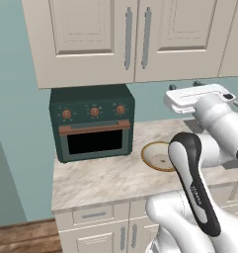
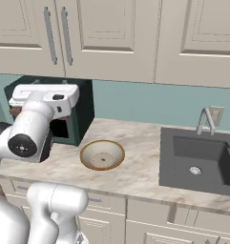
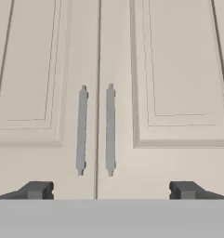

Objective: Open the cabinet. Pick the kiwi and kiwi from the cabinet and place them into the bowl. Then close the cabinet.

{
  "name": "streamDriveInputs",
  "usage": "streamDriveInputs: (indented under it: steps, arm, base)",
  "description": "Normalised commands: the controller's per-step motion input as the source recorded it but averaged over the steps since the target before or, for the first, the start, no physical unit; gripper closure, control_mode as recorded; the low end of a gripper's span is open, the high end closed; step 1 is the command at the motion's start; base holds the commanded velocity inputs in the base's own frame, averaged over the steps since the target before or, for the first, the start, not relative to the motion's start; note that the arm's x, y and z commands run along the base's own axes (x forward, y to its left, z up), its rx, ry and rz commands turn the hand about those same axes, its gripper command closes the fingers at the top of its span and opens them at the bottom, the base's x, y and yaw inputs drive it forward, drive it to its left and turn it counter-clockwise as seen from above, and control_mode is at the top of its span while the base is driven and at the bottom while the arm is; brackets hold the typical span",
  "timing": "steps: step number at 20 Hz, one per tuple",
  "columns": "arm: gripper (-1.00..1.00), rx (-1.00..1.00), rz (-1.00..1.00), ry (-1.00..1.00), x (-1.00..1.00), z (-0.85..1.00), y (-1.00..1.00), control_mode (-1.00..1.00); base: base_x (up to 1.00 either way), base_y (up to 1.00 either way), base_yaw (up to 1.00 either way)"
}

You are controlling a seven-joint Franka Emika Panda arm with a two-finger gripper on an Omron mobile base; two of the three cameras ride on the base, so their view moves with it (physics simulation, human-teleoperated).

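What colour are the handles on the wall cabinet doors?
Grey: the handles are long vertical bars on the cream cabinet doors, clearest in the hand view.

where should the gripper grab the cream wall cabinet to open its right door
On the right door's long grey vertical bar handle, near mid-length, coming straight at the closed cream raised-panel wall cabinet from the front. The bar is slim and stands off the panel, so the open two-finger gripper could probably close across it from either side; the left handle sits close beside it.

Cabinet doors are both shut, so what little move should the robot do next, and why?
Probably ease the open end effector forward toward one bar handle. Both cabinet doors are closed, the handles sit side by side ahead of the fingertips, and nothing is gripped yet.
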Motion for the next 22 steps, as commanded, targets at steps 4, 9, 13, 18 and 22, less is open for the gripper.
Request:
streamDriveInputs:
  steps: [4, 9, 13, 18, 22]
  arm:
    - [-1.00, 0.00, 0.00, -0.27, -0.07, 0.30, 0.00, -1.00]
    - [-1.00, 0.00, 0.00, -0.22, 0.00, 0.48, 0.12, -1.00]
    - [-1.00, 0.00, -0.01, -0.10, 0.17, 0.44, 0.20, -1.00]
    - [-1.00, 0.00, -0.02, 0.03, 0.50, 0.16, 0.14, -1.00]
    - [-1.00, 0.00, -0.03, 0.10, 0.71, 0.01, 0.16, -1.00]
  base:
    - [0.00, 0.00, 0.00]
    - [0.00, 0.00, 0.00]
    - [0.00, 0.00, 0.00]
    - [0.00, 0.00, 0.00]
    - [0.00, 0.00, 0.00]
